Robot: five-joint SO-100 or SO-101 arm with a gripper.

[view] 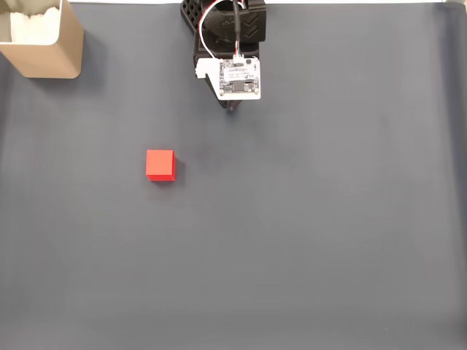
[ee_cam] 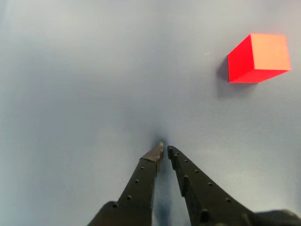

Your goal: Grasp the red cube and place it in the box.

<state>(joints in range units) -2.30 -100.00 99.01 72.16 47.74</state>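
The pincer (ee_cam: 164, 149) is nearly closed and empty, its 2 tips almost touching just above the grey counter (view: 328, 240). The red cube (view: 160, 165) sits alone on the counter, well apart from the pincer — up and to the right of the tips in the wrist view. The box (view: 51, 51) stands far from the cube, at the top-left corner of the fixed view. The likely failure: arriving at the cube with jaws this narrow would shove it aside — they must open first. An off-centre close could also twist the cube out.
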